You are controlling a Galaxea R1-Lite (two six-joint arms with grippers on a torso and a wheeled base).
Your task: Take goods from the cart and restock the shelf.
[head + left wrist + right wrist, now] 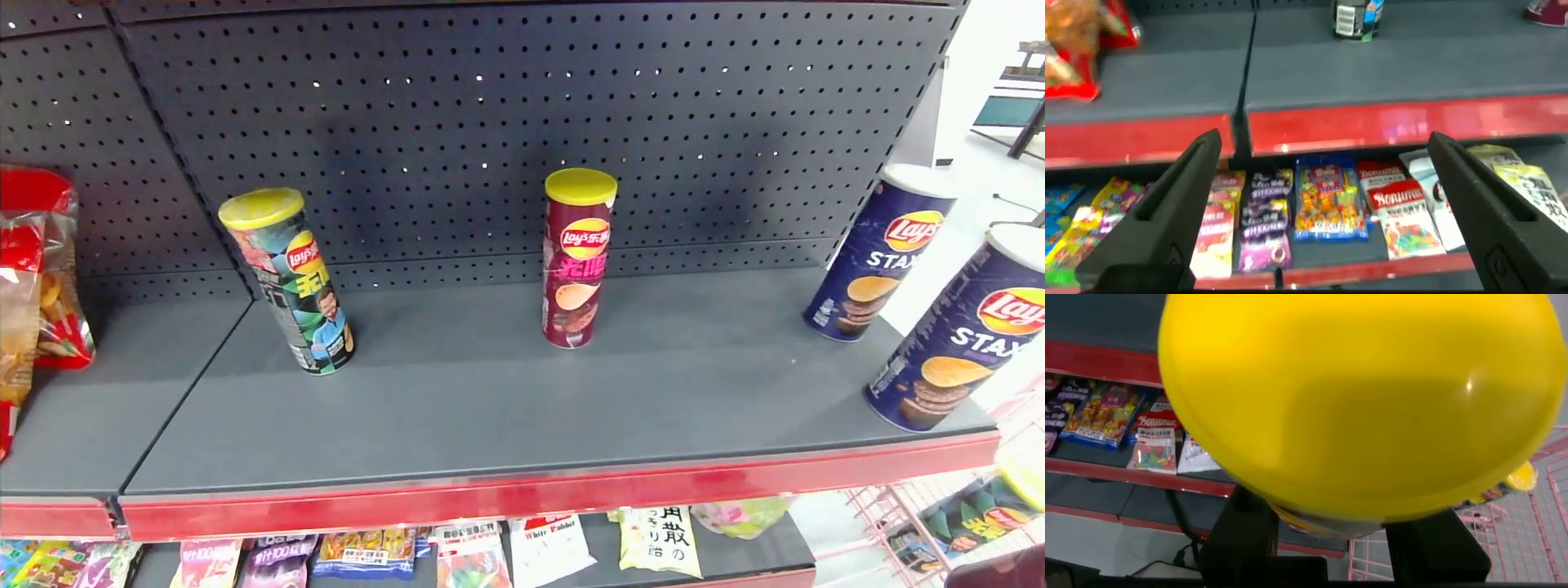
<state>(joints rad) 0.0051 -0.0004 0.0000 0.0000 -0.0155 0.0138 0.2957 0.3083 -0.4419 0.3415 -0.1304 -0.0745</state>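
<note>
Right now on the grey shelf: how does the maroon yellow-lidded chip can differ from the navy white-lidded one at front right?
Lid: the maroon chip can has a yellow one, the navy chip can a white one. Place: the maroon can stands mid-shelf, set back; the navy can stands at the right end, near the red front edge. Both stand on their bases on the grey shelf.

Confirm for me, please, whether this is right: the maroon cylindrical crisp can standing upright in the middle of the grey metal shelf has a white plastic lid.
Not quite: the plastic lid is yellow, not white. The head view shows it on the maroon cylindrical crisp can, which does stand upright in the middle of the grey metal shelf.
</note>
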